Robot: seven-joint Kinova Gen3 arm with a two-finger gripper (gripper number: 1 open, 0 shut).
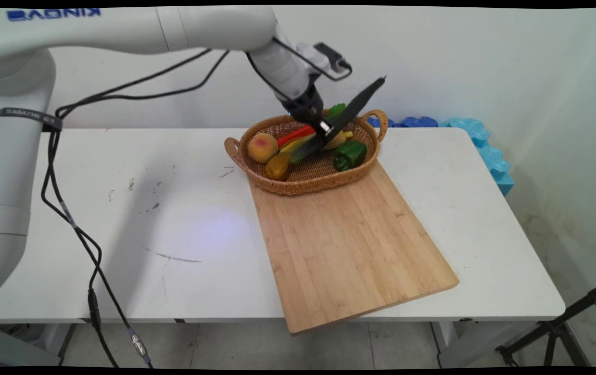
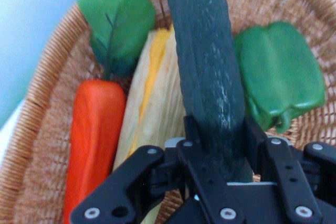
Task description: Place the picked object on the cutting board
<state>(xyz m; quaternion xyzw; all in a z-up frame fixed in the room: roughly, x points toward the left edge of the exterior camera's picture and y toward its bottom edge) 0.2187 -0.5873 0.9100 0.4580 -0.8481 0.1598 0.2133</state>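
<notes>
My gripper [image 1: 324,128] [image 2: 223,137] is shut on a long dark green cucumber [image 1: 352,107] [image 2: 207,61]. The cucumber is held tilted, its lower end over the wicker basket [image 1: 308,187] [image 2: 42,93] and its upper end pointing up and to the right. Beneath it in the basket lie a red carrot [image 1: 298,135] [image 2: 94,129] with green leaves [image 2: 118,19], a pale yellow corn cob [image 1: 340,139] [image 2: 152,87] and a green pepper [image 1: 350,154] [image 2: 278,72]. A peach [image 1: 262,147] and a yellow-brown fruit [image 1: 278,165] lie at the basket's left end.
A bamboo cutting board [image 1: 350,239] lies under the basket's near side and reaches past the table's front edge. Blue foam pieces [image 1: 480,140] sit behind the table's right end. Black cables [image 1: 74,224] hang from the arm at the left. A tripod leg [image 1: 563,325] stands at lower right.
</notes>
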